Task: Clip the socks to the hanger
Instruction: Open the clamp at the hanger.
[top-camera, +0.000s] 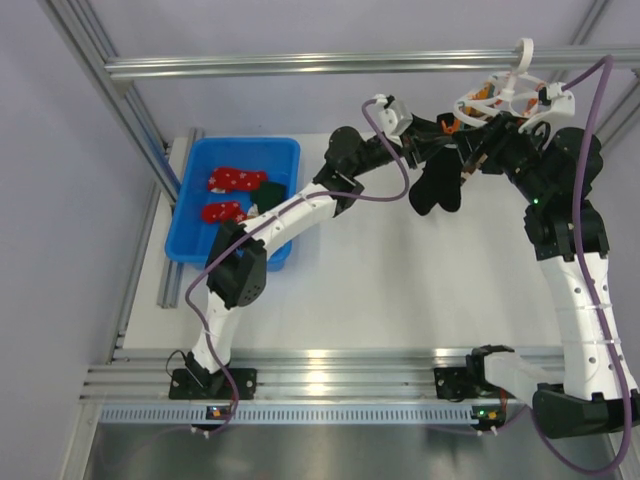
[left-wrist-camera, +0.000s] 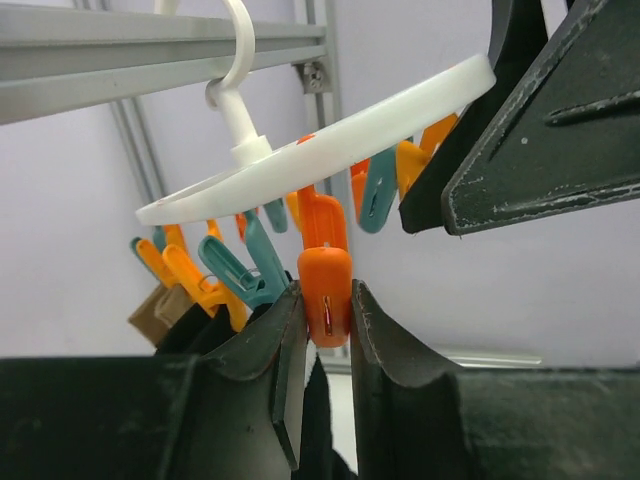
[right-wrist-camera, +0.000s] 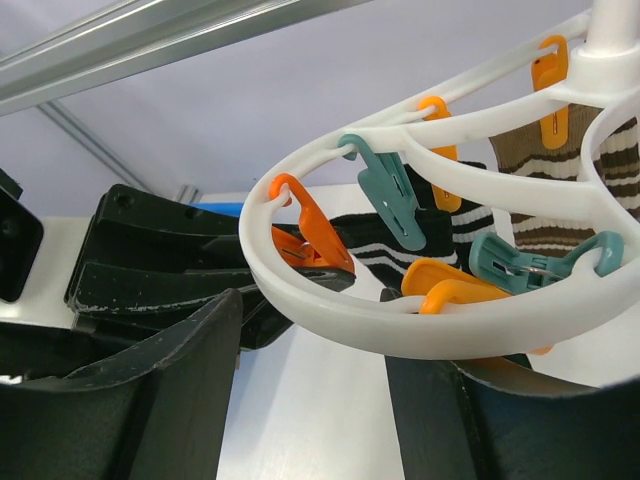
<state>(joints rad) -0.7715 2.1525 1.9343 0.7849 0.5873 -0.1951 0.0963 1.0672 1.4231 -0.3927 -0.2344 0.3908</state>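
**Left hand pinching an orange peg on the hanger**

Your left hand (left-wrist-camera: 325, 305) is pressing its two fingers (left-wrist-camera: 285, 350) together on an orange peg (left-wrist-camera: 325, 275), one on each side of it. The peg is dangling from the white ring of the hanger (top-camera: 497, 97). Dark cloth is showing in the narrow gap between the fingers, just below the peg. From above, a black sock (top-camera: 435, 190) is hanging under that hand. You cannot tell whether the peg is biting the sock.

Your right hand (right-wrist-camera: 315, 350) is standing with its fingers (right-wrist-camera: 150, 400) partly open. The near rim of the ring is crossing the gap between them. You cannot tell whether either finger is touching the rim. Through this camera you are seeing teal and orange pegs hanging from the ring. A brown-and-cream striped sock (right-wrist-camera: 540, 170) is hanging at the ring's far side.

The hanger is hooking over the metal rail (top-camera: 320, 65) at the far right, above the worktop (top-camera: 400, 290), with both of your hands up beside it.

The festive socks are lying well apart from the hanger, in the blue bin (top-camera: 245, 141) at the far left of the worktop. Two red socks (top-camera: 237, 180) with white specks are lying there. A dark green sock (top-camera: 270, 192) is lying just beside them, and neither hand is near them.
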